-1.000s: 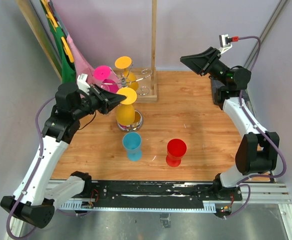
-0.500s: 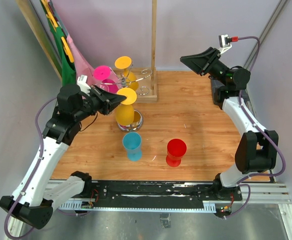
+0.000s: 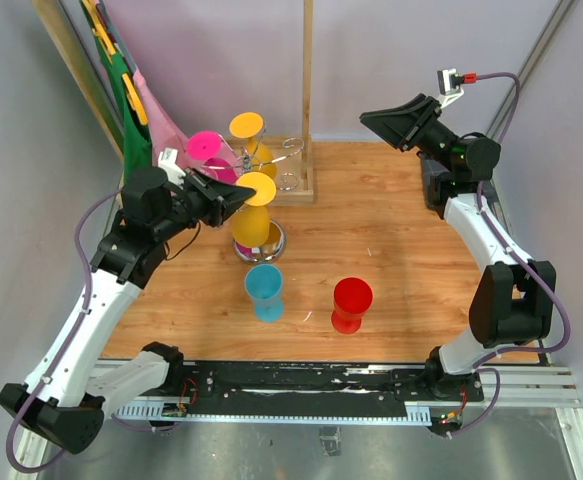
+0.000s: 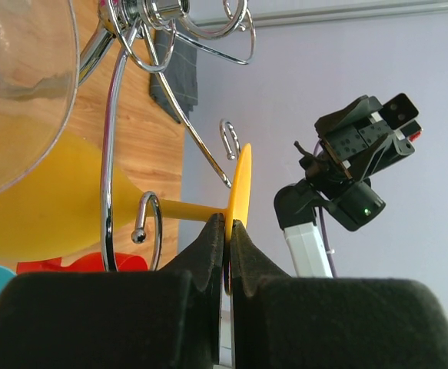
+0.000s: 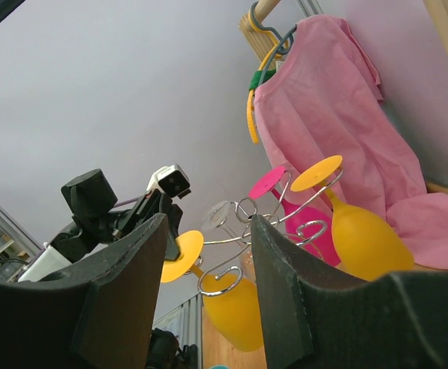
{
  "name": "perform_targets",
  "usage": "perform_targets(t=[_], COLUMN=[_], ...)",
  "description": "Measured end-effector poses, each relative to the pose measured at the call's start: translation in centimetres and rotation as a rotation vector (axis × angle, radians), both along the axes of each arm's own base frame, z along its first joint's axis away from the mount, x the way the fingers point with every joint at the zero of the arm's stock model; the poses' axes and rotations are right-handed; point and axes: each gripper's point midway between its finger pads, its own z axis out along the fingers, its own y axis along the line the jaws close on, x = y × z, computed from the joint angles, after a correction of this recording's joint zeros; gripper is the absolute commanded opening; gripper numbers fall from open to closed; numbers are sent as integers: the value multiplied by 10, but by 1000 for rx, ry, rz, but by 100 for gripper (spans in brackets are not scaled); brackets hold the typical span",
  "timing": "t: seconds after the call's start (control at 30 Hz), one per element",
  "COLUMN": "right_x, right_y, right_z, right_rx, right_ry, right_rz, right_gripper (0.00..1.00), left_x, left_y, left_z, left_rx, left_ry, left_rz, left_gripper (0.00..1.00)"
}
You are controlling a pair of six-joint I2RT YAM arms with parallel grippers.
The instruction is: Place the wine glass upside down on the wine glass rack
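My left gripper [image 3: 239, 196] is shut on the round foot of a yellow wine glass [image 3: 252, 222], which hangs bowl down. In the left wrist view the fingertips [image 4: 212, 233] pinch the foot's edge [image 4: 241, 184] and the stem [image 4: 185, 209] lies in a curled arm of the silver wine glass rack [image 4: 154, 58]. The rack [image 3: 271, 160] also carries a second yellow glass [image 3: 247, 128], a pink glass [image 3: 207, 148] and a clear one [image 5: 229, 214]. My right gripper [image 3: 371, 118] is open and empty, raised at the back right, facing the rack [image 5: 247, 209].
A blue glass [image 3: 264, 290] and a red glass [image 3: 351, 303] stand upright on the wooden table [image 3: 391, 240] in front of the rack. A wooden frame with an upright post [image 3: 306, 90] stands behind it. A pink cloth [image 5: 323, 115] hangs at the back left.
My left gripper has shifted slightly right and toward the rack with the yellow glass. The right arm has not moved.
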Motion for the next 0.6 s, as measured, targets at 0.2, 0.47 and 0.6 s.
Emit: perform_targets(t=[0.2, 0.47, 0.6], right_x=[1, 3, 6], right_y=[-2, -4, -4], right_z=[0, -1, -4], right_rx=[1, 3, 5], right_ry=[2, 5, 17], right_rz=[-5, -7, -4], right_gripper=[49, 49, 49], left_x=[5, 10, 8], left_y=[-1, 5, 9], left_z=[-2, 0, 3], left_rx=[4, 3, -6], left_ry=[-2, -18, -25], left_rz=[16, 64, 82], left_gripper=[0, 0, 0])
